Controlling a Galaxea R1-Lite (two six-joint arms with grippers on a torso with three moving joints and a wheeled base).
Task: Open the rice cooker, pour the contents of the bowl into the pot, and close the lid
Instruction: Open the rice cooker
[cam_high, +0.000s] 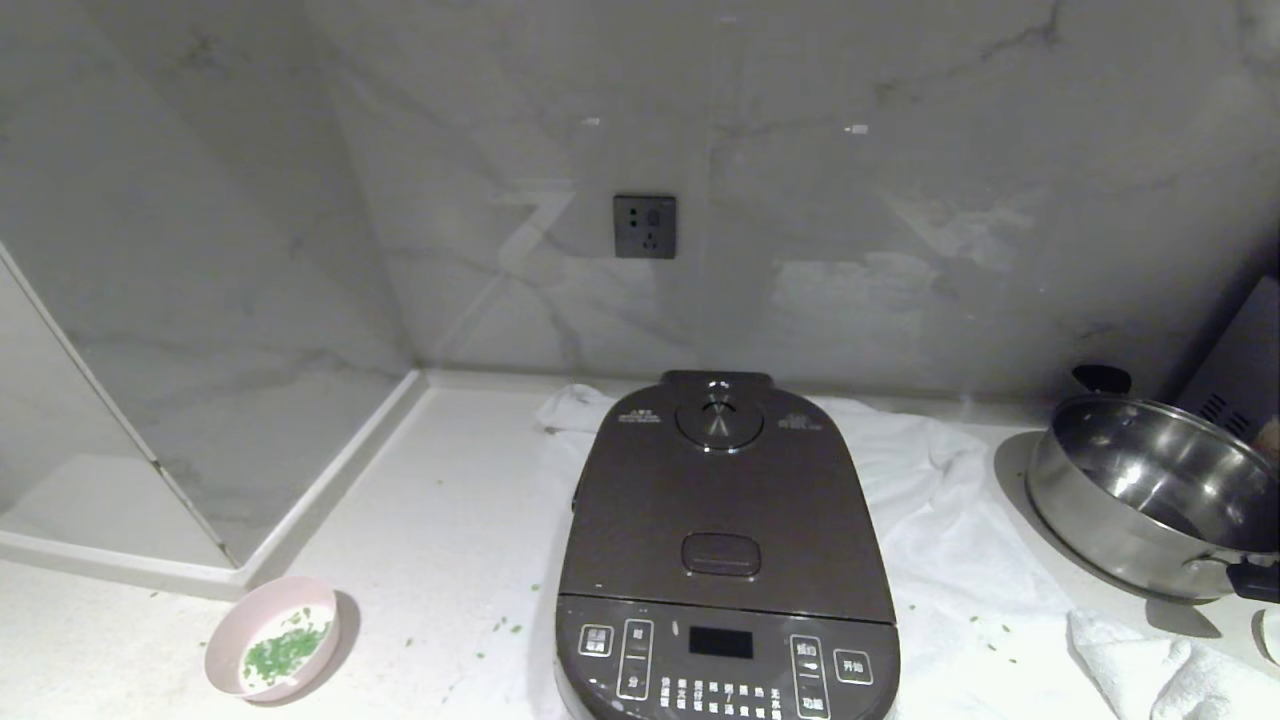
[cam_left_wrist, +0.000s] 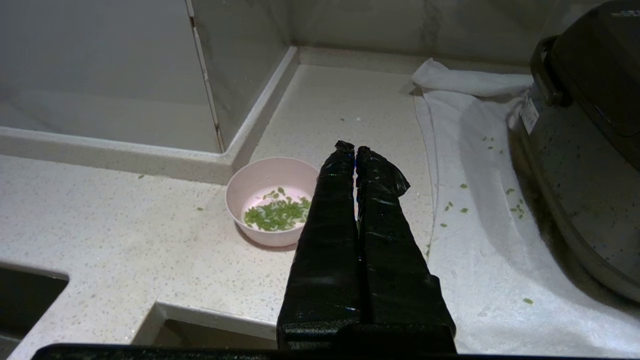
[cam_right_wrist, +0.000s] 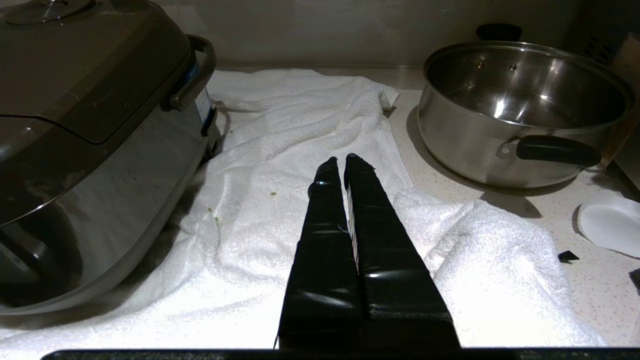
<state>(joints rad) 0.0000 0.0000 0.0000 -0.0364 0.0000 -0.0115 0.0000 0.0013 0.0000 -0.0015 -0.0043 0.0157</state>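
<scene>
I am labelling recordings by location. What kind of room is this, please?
Most likely a home kitchen: a dark brown-grey rice cooker stands on a pale speckled stone counter, beside a shiny stainless steel pan, below a marble wall with a power socket.

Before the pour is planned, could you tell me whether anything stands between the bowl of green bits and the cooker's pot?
Yes: the lid of the rice cooker is shut, covering the pot. On the counter between the bowl and the cooker only scattered green bits lie, nothing upright.
</scene>
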